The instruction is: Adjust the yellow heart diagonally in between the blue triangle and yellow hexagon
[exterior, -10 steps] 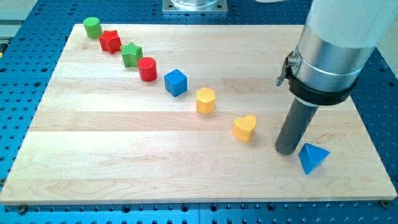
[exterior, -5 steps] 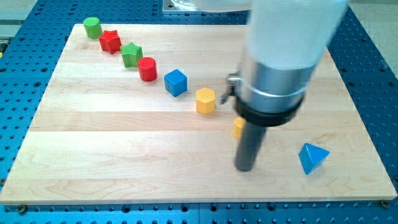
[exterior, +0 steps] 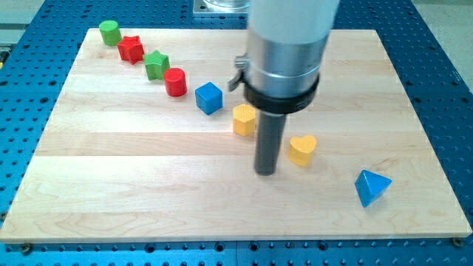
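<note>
And here we are at the yellow heart (exterior: pixel 301 150), the piece everything turns on. It sits on the wooden bench (exterior: pixel 111 185), and my tip (exterior: pixel 265 173) is planted just to the heart's left and a shade lower, rod upright, with only a thin strip of wood showing between them. No fingers on this rig, so there is nothing to open or close: it is a bare rod, gripping nothing, and all it can do is shove.

Up and to the left of the heart, just beyond my rod, sits the yellow hexagon (exterior: pixel 244 120). Down and to the right of the heart, well apart, lies the blue triangle (exterior: pixel 371 187). The heart is between those two, but nearer the hexagon, so my read is that it wants a nudge toward the triangle. That would explain why my tip stands on the heart's left flank: a push from there sends it rightward.

Further up-left from the heart the diagonal row carries on: blue cube (exterior: pixel 209 97), red cylinder (exterior: pixel 175 82), green star (exterior: pixel 156 65), red star (exterior: pixel 131 49), green cylinder (exterior: pixel 110 32). The heart looks meant to extend that same slanting line. The risk, as I judge it, is an off-centre contact spinning the heart off the diagonal.
</note>
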Robot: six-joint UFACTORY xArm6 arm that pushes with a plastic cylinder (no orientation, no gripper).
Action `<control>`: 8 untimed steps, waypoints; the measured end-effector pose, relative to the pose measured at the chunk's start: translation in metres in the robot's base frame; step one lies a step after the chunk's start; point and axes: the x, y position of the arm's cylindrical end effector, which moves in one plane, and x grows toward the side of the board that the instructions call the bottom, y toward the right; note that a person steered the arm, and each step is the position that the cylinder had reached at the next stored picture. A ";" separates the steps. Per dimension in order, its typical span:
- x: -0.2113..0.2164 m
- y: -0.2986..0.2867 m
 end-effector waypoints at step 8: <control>-0.018 -0.199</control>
